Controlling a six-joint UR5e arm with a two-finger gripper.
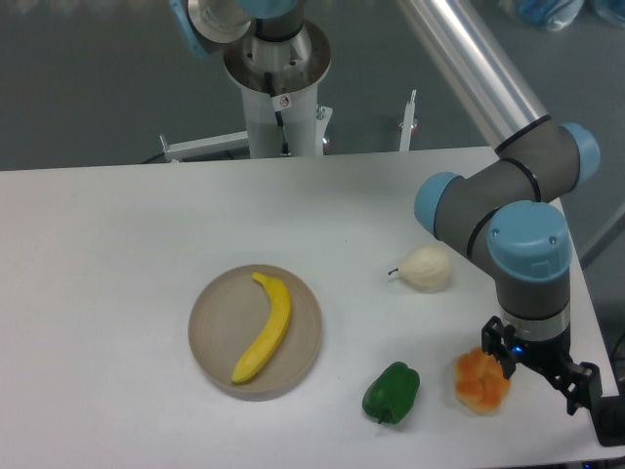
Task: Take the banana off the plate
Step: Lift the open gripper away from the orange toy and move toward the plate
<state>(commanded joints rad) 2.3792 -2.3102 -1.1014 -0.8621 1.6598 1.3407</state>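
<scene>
Green pepper (392, 393) bottom centre; gripper (543, 376) lower right, grip state unclear, well apart from banana (266, 326) lying on plate (209, 344)

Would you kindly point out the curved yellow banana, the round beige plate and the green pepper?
Curved yellow banana (268, 326): fixed camera, mid-body.
Round beige plate (209, 332): fixed camera, bare left surface.
Green pepper (392, 392): fixed camera, centre of body.

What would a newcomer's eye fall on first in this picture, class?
Probably the bright yellow banana, lying diagonally on the round beige plate at the front middle of the white table. Next, the grey and blue robot arm bending down at the right, its gripper beside a lumpy orange-brown bread roll. A green pepper and a pale pear lie between.
</scene>
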